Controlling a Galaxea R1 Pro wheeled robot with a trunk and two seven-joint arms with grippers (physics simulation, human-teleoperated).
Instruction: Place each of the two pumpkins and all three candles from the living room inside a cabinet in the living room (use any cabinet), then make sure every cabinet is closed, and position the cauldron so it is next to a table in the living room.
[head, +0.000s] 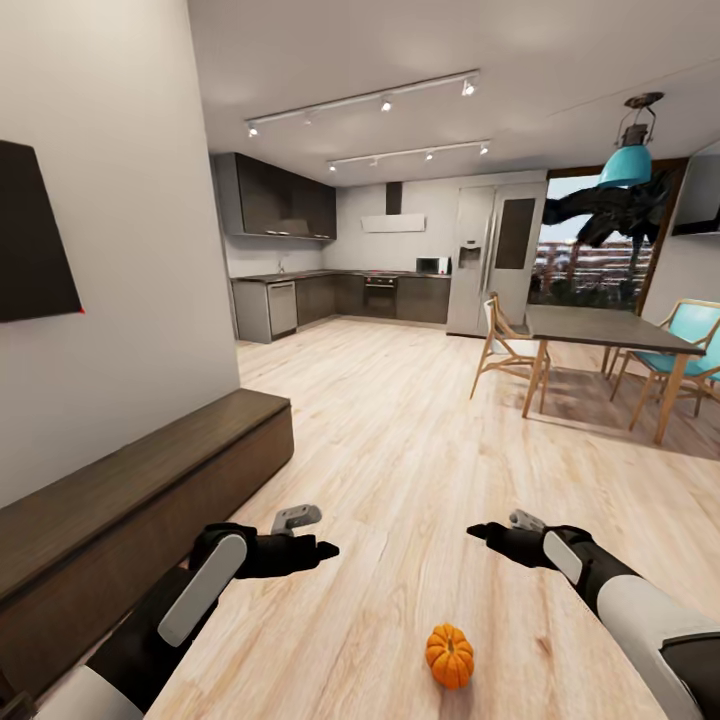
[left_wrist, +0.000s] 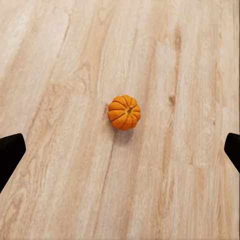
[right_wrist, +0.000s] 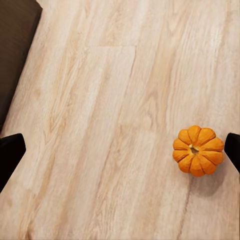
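One small orange ribbed pumpkin (head: 450, 655) lies on the light wood floor, close in front of me and between my two arms. It appears again in the left wrist view (left_wrist: 124, 112) and the right wrist view (right_wrist: 198, 150), well below both grippers. My left gripper (head: 318, 549) and right gripper (head: 483, 533) hover above the floor, both open and empty. The long low dark-brown cabinet (head: 130, 500) runs along the left wall with its fronts shut; its dark edge (right_wrist: 15, 40) shows in the right wrist view. The candles, the other pumpkin, the cauldron and the coffee table are out of view.
A dining table (head: 600, 330) with wooden and teal chairs stands at the right. The kitchen (head: 340, 295) and a fridge (head: 495, 260) lie at the far end. A dark panel (head: 35, 235) hangs on the left wall above the cabinet. Open wood floor stretches ahead.
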